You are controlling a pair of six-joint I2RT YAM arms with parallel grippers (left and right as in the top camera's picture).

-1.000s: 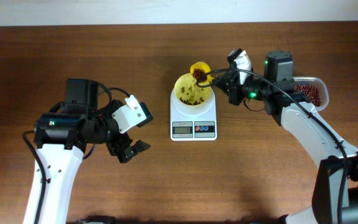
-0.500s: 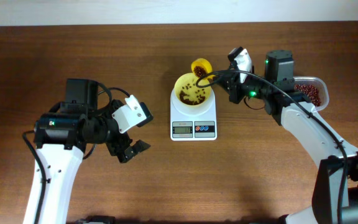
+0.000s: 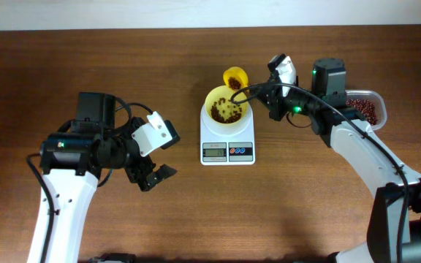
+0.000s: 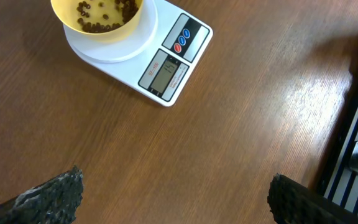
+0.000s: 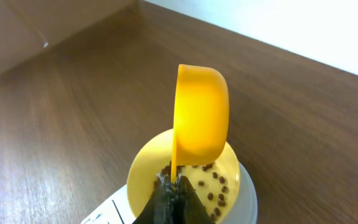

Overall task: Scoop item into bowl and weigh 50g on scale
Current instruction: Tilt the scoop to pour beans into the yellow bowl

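Beans [image 3: 226, 110] lie loose in the bowl [image 3: 210, 100], which stands on the scale [image 3: 227, 152] at the middle of the table [image 3: 123, 66]. We see the right pincer [image 5: 173, 186] clenched on the handle of the scoop [image 5: 201, 118], which is tipped on edge over the bowl's far rim. More beans sit in the tub [image 3: 378, 101] at the right. The left pincer [image 3: 158, 177] hangs released, well apart from the scale.
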